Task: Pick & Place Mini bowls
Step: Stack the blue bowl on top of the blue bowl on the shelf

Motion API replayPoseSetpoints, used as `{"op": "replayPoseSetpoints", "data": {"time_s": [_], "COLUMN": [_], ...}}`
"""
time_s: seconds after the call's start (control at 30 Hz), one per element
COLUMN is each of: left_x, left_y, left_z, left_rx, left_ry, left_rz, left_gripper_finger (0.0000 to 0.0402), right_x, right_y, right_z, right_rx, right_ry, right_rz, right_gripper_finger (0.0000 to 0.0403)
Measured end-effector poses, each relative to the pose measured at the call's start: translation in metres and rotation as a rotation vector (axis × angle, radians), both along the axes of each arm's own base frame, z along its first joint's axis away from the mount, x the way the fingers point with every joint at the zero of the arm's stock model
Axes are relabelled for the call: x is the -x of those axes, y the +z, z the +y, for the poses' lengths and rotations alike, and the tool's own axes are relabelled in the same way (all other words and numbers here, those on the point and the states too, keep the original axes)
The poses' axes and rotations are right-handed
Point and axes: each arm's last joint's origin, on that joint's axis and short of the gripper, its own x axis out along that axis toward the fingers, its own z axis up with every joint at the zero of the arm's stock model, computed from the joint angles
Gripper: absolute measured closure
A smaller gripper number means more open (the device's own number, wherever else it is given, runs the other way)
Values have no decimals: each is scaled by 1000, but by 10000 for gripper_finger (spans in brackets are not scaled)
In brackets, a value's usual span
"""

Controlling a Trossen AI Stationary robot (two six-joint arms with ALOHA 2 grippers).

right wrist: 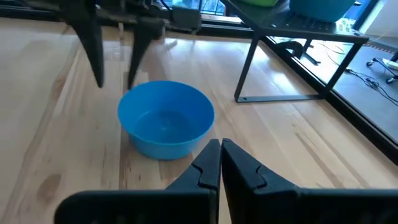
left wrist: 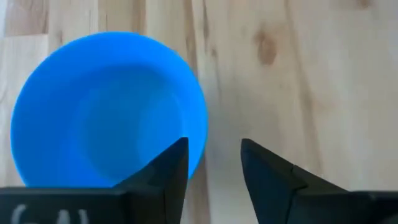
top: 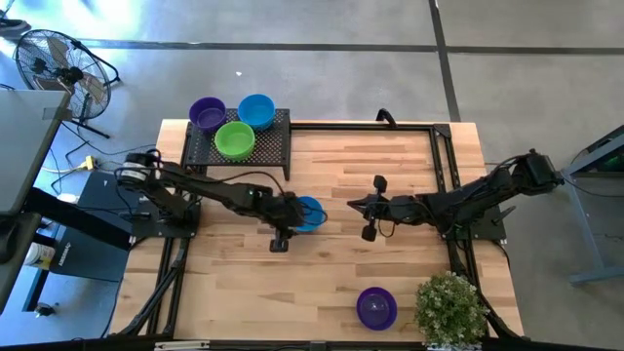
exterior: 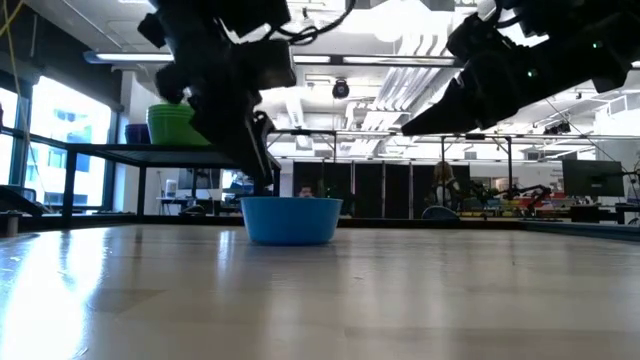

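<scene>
A blue mini bowl [top: 310, 213] [left wrist: 106, 112] [right wrist: 166, 118] stands upright on its base mid-table. My left gripper [left wrist: 214, 149] [top: 291, 211] [exterior: 264, 175] is open and points down over the bowl's rim. One finger stands over the rim and the other outside it; I see no touch. My right gripper [right wrist: 221, 152] [top: 353, 205] is shut and hovers to the bowl's right. A purple mini bowl [top: 376, 307] sits near the table's near edge. Purple [top: 207, 113], blue [top: 255, 110] and green [top: 234, 139] bowls rest on the black mesh rack [top: 263, 151].
The rack stands at the table's far left and shows raised on legs [right wrist: 249, 68] in the right wrist view. A small potted plant [top: 450, 307] stands at the near right corner beside the purple bowl. Bare wood [top: 234, 283] lies near and left of the blue bowl.
</scene>
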Motion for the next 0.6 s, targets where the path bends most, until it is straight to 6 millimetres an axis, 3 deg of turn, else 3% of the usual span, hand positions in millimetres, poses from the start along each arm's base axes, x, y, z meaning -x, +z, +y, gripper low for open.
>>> {"op": "replayPoseSetpoints", "data": {"time_s": [0.37,0.47,0.6], "left_x": [-11,-11,-12], "left_y": [-34,-36,-36], "left_z": [2,3,3], "left_rx": [-142,-164,-177], "left_ry": [3,10,-8], "left_rz": [102,107,103], "left_gripper_finger": [262,287,354], "right_x": [0,0,0], "right_y": [0,0,0], "right_z": [0,0,-1], "right_rx": [18,23,24], "right_ry": [0,-13,-16], "right_rz": [5,5,5], "right_gripper_finger": [402,401,402]}}
